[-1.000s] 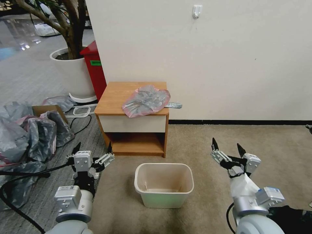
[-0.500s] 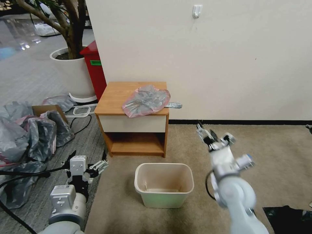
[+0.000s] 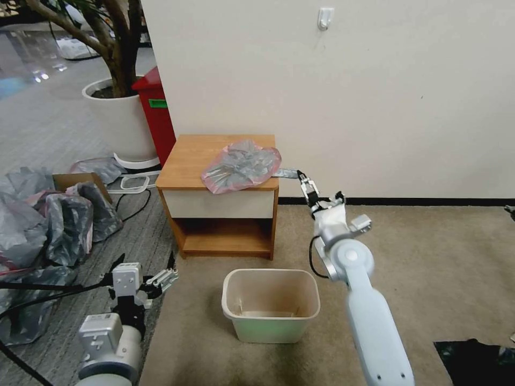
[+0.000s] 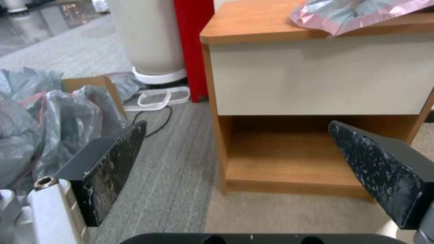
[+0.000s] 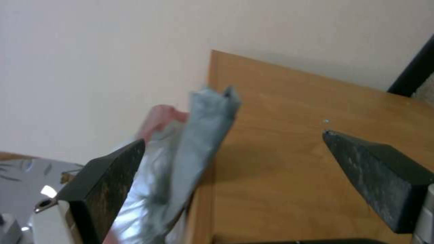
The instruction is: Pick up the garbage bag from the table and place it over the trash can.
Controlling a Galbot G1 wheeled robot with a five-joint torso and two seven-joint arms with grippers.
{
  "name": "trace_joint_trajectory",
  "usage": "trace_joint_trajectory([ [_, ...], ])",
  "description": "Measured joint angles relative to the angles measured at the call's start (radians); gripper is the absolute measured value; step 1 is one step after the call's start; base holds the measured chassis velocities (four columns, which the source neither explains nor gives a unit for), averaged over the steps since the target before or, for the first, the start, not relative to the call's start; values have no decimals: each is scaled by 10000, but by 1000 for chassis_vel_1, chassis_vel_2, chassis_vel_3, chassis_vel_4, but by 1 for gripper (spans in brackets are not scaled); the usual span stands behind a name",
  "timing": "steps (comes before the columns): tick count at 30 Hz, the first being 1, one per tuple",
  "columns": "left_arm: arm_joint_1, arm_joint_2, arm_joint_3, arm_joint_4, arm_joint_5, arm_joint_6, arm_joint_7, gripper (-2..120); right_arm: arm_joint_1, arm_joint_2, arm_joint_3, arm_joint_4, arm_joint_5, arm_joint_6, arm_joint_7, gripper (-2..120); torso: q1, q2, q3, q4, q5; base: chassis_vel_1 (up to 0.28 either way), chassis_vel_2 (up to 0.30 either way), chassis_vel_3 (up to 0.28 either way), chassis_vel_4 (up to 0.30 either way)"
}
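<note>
Setting: carpeted floor before a cream wall. Bench point(image 3: 188, 161): wooden, standing against the wall. Trash can point(image 3: 271, 305): on the floor, near side of the bench, not yet lined. Garbage bag point(image 3: 241, 165): crumpled on the bench's right part, a thin tail overhanging the right edge, long axis left-right. Right tool point(image 3: 310, 188): just beside that tail, to its right, jaws spread wide, holding nothing; judged the nearer arm by far. Left tool point(image 3: 144, 268): low at near left, wide open, empty.
</note>
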Motion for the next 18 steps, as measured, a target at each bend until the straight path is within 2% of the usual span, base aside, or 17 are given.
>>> trace_joint_trajectory([
  [4, 47, 17, -43, 3, -2, -57, 39, 100, 546, 127, 76, -744, 103, -1, -13, 100, 0, 0, 0, 0, 1, 0, 0, 0, 0],
  [7, 120, 35, -110, 4, 24, -137, 116, 100, 808, 192, 131, -1023, 228, 10, -37, 93, 0, 0, -1, 0, 1, 0, 0, 0, 0],
  [10, 133, 41, -126, 6, 41, -159, 144, 100, 959, 262, 148, -1141, 327, 38, -119, 82, 0, 0, -1, 0, 0, 0, 0, 0, 0],
  [11, 133, 41, -126, 6, 41, -159, 144, 100, 959, 262, 148, -1141, 327, 38, -119, 82, 0, 0, -1, 0, 0, 0, 0, 0, 0],
  [15, 134, -29, -3, 7, 192, -161, 295, 100, 1037, 331, 168, -1227, 327, 76, -293, 62, 0, 0, -1, 0, 0, 0, 0, 0, 0],
  [16, 134, -29, -3, 7, 192, -161, 295, 100, 1037, 331, 168, -1227, 327, 76, -293, 62, 0, 0, -1, 0, 0, 0, 0, 0, 0],
  [18, 129, -62, 39, 7, 267, -158, 354, 100, 1045, 354, 170, -1233, 311, 95, -328, 52, 0, 0, -1, 0, 1, 0, 0, 0, 0],
])
